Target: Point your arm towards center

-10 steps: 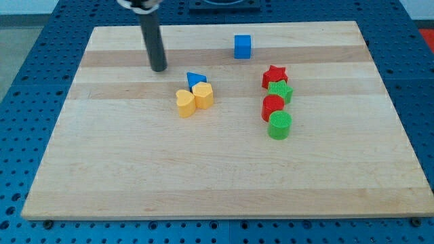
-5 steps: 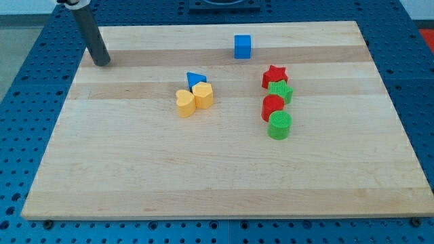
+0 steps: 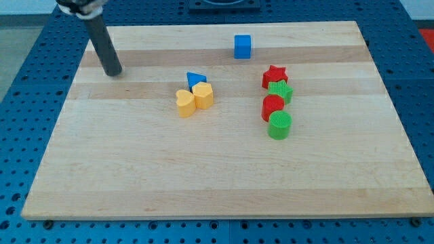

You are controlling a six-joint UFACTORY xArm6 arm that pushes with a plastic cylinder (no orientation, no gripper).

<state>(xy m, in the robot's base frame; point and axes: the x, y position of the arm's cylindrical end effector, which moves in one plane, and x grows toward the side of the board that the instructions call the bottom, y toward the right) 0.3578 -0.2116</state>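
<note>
My tip [image 3: 114, 72] rests on the wooden board [image 3: 217, 176] near its upper left corner, well to the left of all the blocks. Nearest to it are a blue triangle [image 3: 195, 78], a yellow heart [image 3: 184, 102] and a yellow hexagon-like block [image 3: 203, 95], clustered together near the middle. A blue cube [image 3: 243, 46] sits near the top edge. On the right, a red star [image 3: 274, 75], a green star [image 3: 280, 91], a red rounded block [image 3: 272, 107] and a green cylinder [image 3: 279, 125] form a column.
Blue perforated table surface [image 3: 27, 68] surrounds the board on all sides.
My tip swept from near the blue triangle far to the left edge, then came back a little right and down to its present spot. The blocks have not moved.
</note>
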